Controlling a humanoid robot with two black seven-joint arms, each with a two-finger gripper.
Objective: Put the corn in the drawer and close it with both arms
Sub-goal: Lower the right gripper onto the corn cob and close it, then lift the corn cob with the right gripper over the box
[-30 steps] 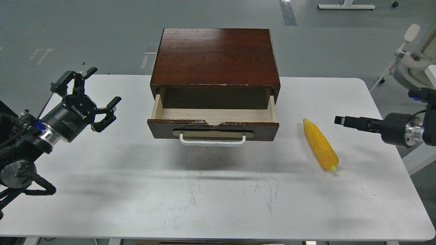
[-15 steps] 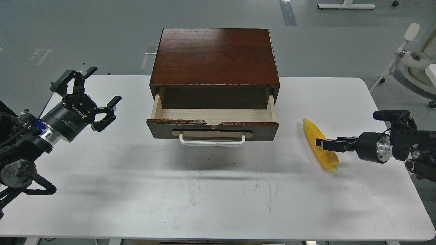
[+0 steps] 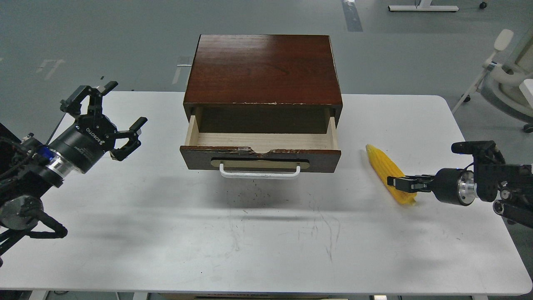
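Note:
The yellow corn (image 3: 381, 164) lies on the white table (image 3: 266, 241), right of the cabinet, its tapered tip pointing to the far left. My right gripper (image 3: 392, 182) reaches in from the right and sits at the corn's near, thick end, touching or overlapping it. It is seen edge-on, so its fingers cannot be told apart. The drawer (image 3: 260, 158) stands pulled open; its pale wood inside (image 3: 262, 139) is empty, and its white bar handle (image 3: 259, 171) faces me. My left gripper (image 3: 125, 104) is open and empty, held above the table left of the drawer.
The dark brown cabinet (image 3: 262, 68) stands at the table's far middle. An office chair (image 3: 512, 79) stands on the floor beyond the right edge. The table's front edge runs along the bottom of the view.
My right gripper has come down and leftward from beside the corn onto its near end. The corn's tip has shifted slightly to the left. My left arm has barely moved.

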